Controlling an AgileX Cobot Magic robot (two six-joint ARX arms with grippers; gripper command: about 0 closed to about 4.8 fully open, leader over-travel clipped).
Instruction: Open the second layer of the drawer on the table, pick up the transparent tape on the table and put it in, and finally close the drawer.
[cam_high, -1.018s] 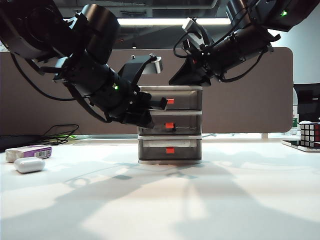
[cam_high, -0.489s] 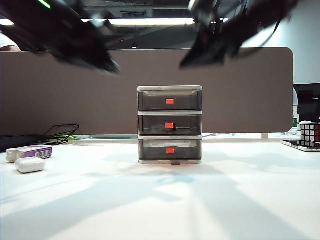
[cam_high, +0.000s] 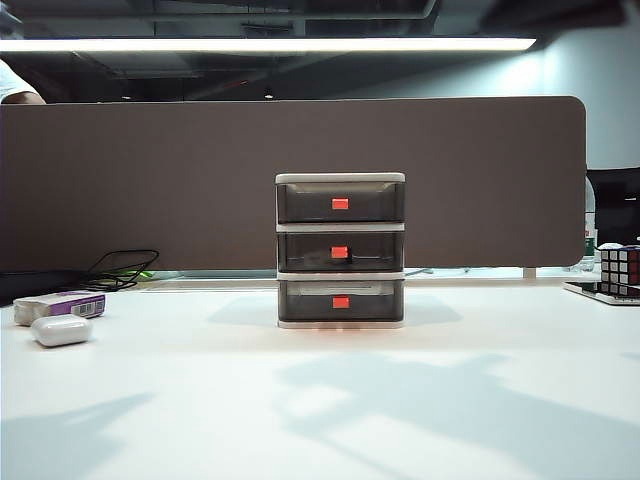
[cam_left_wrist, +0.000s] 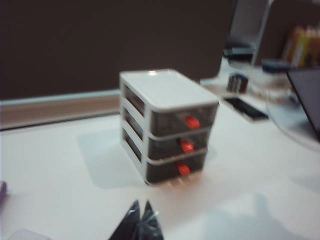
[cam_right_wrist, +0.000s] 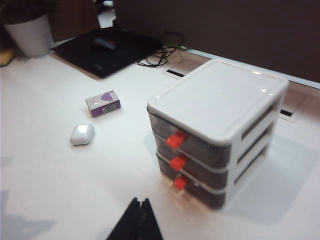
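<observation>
The drawer stands mid-table, and all three smoky grey layers sit flush in the off-white frame. The second layer is pushed in, its red-orange handle facing front. The right arm barely shows in the exterior view. In the left wrist view, my left gripper hangs well back from the drawer, its black tips almost together. My right gripper is shut and empty, high above the table in front of the drawer. The transparent tape is out of view.
A purple-and-white box and a white earbud case lie at the far left of the table. A Rubik's cube sits at the right edge. Cables run along the brown partition behind.
Both arms, which were up against the drawer unit a second ago, have swung up and away and almost left the exterior view. The drawer unit has not moved.
</observation>
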